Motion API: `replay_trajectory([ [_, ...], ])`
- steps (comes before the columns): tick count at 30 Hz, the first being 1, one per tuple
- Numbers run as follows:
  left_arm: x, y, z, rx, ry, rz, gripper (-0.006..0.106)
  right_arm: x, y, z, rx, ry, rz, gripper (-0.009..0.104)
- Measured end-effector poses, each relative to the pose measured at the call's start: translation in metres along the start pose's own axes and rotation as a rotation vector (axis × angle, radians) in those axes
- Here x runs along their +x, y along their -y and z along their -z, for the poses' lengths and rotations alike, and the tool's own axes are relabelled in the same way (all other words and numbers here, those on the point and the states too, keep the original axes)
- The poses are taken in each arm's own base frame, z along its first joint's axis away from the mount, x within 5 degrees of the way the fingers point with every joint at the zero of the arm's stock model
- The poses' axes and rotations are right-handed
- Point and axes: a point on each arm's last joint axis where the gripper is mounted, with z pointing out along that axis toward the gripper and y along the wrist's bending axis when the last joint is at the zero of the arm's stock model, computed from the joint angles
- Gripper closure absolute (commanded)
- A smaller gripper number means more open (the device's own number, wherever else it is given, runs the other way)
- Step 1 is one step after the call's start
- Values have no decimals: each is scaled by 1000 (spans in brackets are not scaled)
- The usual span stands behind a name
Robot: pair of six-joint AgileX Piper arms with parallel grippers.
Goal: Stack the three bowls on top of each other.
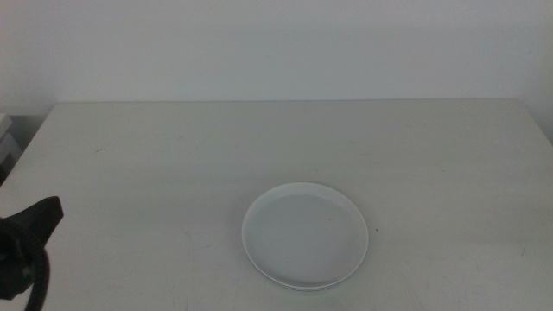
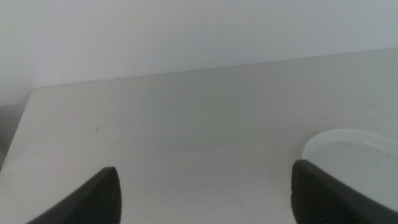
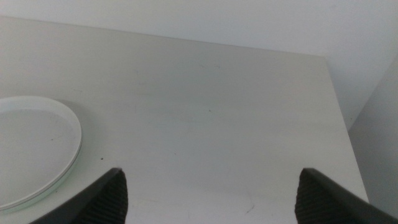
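Observation:
A white bowl (image 1: pixel 304 234) sits on the table, front of centre. A thin second rim shows under its near edge, so it seems to rest on something of the same size. No mint green or grey-blue bowl shows by itself. My left gripper (image 1: pixel 33 226) waits at the table's front left, jaws open and empty (image 2: pixel 205 171); the white bowl (image 2: pixel 354 154) lies ahead of it to one side. My right gripper (image 3: pixel 211 174) is out of the middle view, open and empty, with the white bowl (image 3: pixel 31 146) off to its side.
The pale table (image 1: pixel 173 155) reaches back to a white wall. Its right edge (image 3: pixel 339 106) shows in the right wrist view. A small pale object (image 1: pixel 7 142) stands off the table's left edge.

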Motion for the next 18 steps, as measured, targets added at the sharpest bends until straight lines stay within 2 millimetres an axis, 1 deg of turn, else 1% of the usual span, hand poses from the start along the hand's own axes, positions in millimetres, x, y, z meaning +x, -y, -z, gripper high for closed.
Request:
replay_trajectory([
  [3, -1, 1, 6, 1, 30, -3, -4, 0, 0, 3, 1, 16, 0, 20],
  [7, -3, 2, 22, 3, 109, -11, -4, 1, 0, 16, 10, 90, 10, 20],
  [10, -1, 3, 33, 3, 173, -16, -4, 12, 0, 22, 20, 145, 18, 20],
  [13, 14, 2, 34, -3, 197, -15, -4, 32, -1, 22, 22, 159, 20, 20],
  [15, 29, 1, 32, -6, 190, -13, -4, 52, -2, 16, 21, 142, 20, 20],
  [18, 55, 0, 27, -6, 166, -11, -4, 76, -4, 10, 22, 133, 21, 20],
])
